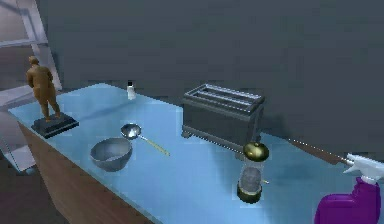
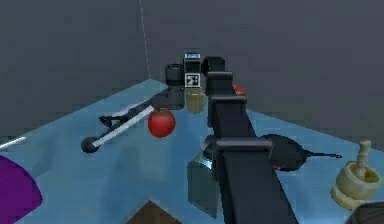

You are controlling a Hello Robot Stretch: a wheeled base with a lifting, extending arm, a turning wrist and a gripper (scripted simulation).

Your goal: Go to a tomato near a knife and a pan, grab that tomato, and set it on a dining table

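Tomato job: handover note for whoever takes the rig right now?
Gripper: at the end of the extended arm, right by the red tomato; I cannot tell whether it holds the tomato.
Things: the tomato is over the blue countertop, with the gripper's fingers just left of it in the arm side view and a dark pan to its right.
Done: the robot is at the counter with the arm out at the tomato.
Left: confirm the grasp, lift, drive to a dining table, and set the tomato down.
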